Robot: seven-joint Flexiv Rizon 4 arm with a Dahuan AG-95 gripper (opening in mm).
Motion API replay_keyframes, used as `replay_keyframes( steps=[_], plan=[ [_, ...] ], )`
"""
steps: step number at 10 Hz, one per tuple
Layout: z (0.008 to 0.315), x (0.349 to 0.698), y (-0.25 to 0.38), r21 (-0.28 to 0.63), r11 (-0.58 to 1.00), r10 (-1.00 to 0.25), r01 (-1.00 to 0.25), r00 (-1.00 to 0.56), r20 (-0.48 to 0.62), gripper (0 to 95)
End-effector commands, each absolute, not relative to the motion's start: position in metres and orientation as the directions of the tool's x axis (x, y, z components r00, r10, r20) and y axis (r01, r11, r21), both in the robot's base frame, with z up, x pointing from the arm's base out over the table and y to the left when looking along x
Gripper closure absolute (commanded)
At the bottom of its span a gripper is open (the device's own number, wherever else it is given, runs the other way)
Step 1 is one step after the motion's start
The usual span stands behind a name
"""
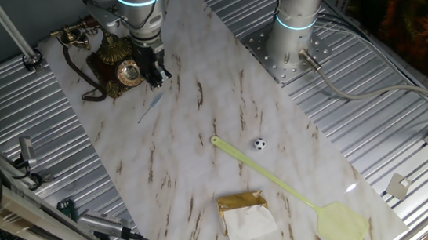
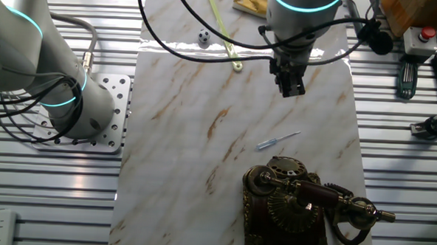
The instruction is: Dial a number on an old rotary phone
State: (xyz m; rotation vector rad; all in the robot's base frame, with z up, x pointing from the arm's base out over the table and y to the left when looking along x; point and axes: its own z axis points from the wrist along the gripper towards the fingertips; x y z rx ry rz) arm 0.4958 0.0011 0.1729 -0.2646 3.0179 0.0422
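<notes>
- The old rotary phone [image 1: 117, 66] [image 2: 288, 210] sits at one end of the marble board [image 1: 199, 129] [image 2: 196, 136], its round dial [image 1: 129, 71] [image 2: 284, 168] facing the gripper and its ornate handset [image 1: 74, 36] [image 2: 326, 197] resting across the cradle on the far side from the gripper.
- A dark cord [image 1: 84, 81] [image 2: 346, 235] loops out from the phone's base, away from the gripper.
- The gripper [image 1: 156, 73] [image 2: 291, 83] hangs above the board on the dial side of the phone; the other fixed view shows clear board between the two, so it does not touch the dial.
- Its dark fingers point down and stand close together with nothing between them; whether they fully meet I cannot tell.
- A thin pen-like tool [image 1: 150, 108] [image 2: 277, 140] lies on the board between the gripper and the phone.
- Farther from the phone, beyond the gripper, lie a small black-and-white ball [image 1: 259, 143] [image 2: 204, 38], a pale yellow fly swatter [image 1: 300, 194] [image 2: 226, 34] and a gold-wrapped packet [image 1: 245, 214] [image 2: 253, 0].
- A second white arm's base [image 1: 296, 29] [image 2: 54, 86] is bolted beside the board.
</notes>
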Motion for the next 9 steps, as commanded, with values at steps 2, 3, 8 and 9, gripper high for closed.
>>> replay_keyframes(
  steps=[2,3,8,9],
  plan=[
    [0.173,0.495,0.001,0.032,0.983,-0.175,-0.180,-0.979,-0.104,95.0],
    [0.173,0.495,0.001,0.044,0.983,-0.174,-0.180,-0.979,-0.106,95.0],
    [0.160,0.477,-0.002,0.045,0.981,-0.185,-0.188,-0.981,-0.062,95.0],
    [0.158,0.474,-0.002,0.049,0.980,-0.189,-0.192,-0.980,-0.064,95.0]
  ],
)
